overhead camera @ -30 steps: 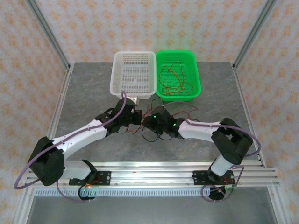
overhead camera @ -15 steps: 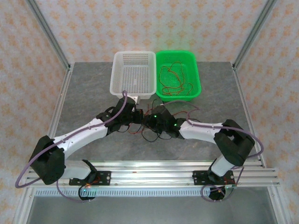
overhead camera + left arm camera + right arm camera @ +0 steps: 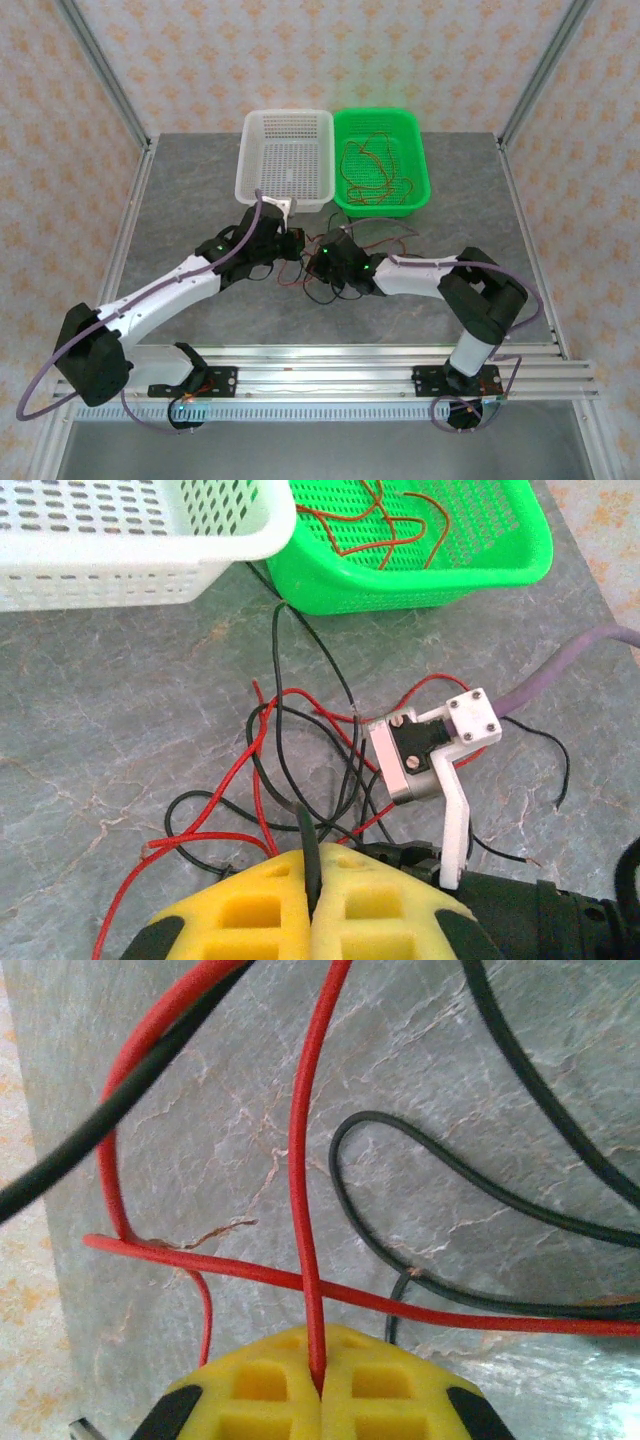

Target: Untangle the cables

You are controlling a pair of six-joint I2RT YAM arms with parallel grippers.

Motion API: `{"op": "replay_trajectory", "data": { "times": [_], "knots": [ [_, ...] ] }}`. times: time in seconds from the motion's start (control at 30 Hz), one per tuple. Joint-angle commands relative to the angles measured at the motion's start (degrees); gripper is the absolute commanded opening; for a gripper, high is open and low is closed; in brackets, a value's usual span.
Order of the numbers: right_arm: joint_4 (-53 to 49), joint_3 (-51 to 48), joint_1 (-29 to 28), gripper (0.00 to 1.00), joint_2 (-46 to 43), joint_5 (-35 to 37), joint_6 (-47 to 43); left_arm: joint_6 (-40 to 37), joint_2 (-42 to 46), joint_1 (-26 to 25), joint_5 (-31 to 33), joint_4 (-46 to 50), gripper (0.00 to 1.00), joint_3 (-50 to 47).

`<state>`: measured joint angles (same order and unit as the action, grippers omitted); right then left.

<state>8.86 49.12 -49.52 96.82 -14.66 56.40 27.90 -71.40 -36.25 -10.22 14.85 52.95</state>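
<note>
The left pincer [image 3: 310,868] is closed tight on a black cable [image 3: 303,825]. The right pincer [image 3: 318,1375] clamps a red cable [image 3: 298,1160]. The tangled cables [image 3: 275,660] lie on the bench [image 3: 110,710], just beside the green basket [image 3: 400,580].

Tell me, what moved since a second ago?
The left arm moved, raising the left pincer a little. The right arm swung its elbow leftward; the right pincer barely shifted. Unchanged: the left pincer is shut on a black cable, the right pincer on a red cable, and the white basket and green basket sit where they were.
</note>
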Motion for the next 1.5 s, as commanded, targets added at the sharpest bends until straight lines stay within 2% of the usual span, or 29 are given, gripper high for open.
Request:
{"op": "replay_trajectory", "data": {
  "times": [0.0,0.2,0.47,0.87,1.23,1.47],
  "knots": [
    [-2.96,-0.84,-0.1,0.0,-3.15,4.72,-1.52,-2.35,2.48,0.21,1.85,3.32,0.0,4.64],
    [-5.94,-3.86,2.62,0.0,-5.48,7.49,-4.97,-5.57,3.3,0.29,5.44,8.58,0.0,12.85],
    [-7.6,-10.82,9.29,0.0,-9.95,10.47,-8.79,-8.93,2.66,0.37,8.84,12.84,0.0,23.19],
    [-10.97,-19.9,19.7,0.0,-18.57,14.34,-12.73,-12.28,-0.49,0.48,10.59,15.68,0.0,35.51],
    [-15.63,-22.05,26.9,0.0,-23.18,20.53,-19.0,-16.41,-3.63,1.57,15.46,20.66,0.0,46.2],
    [-17.11,-19.71,30.18,0.0,-24.45,18.83,-23.12,-18.88,-8.68,3.57,15.46,20.84,0.0,53.82]
  ]
}}
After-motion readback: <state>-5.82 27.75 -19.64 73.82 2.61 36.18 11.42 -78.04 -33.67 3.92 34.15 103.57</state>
